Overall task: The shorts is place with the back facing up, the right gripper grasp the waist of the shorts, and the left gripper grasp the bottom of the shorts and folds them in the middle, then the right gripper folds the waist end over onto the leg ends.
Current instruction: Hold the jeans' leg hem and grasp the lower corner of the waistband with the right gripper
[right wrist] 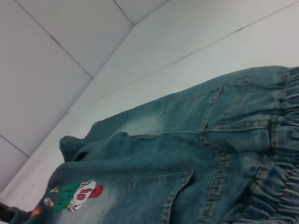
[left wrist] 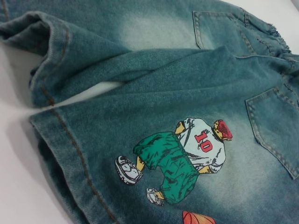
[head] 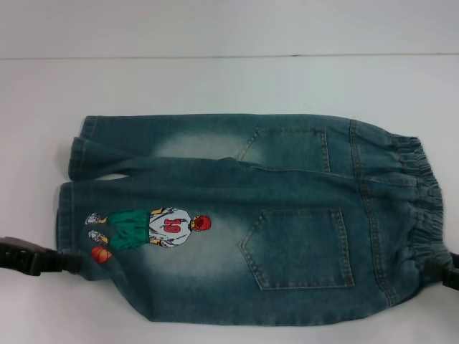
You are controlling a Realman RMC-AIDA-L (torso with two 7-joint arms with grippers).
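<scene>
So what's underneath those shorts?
The shorts lie flat on a white table; a sliver of it shows between the legs. Whatever else lies beneath is covered by denim.

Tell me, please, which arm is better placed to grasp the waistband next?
The right. In the head view the right gripper sits at the near corner of the puckered waist of the shorts, while the left gripper is at the opposite end, by the leg hems.

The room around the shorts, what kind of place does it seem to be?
Probably a robot test bench, not a home: the shorts lie alone on a plain white table, a bare panelled white wall stands behind, and the left gripper and right gripper sit at the garment's ends.
</scene>
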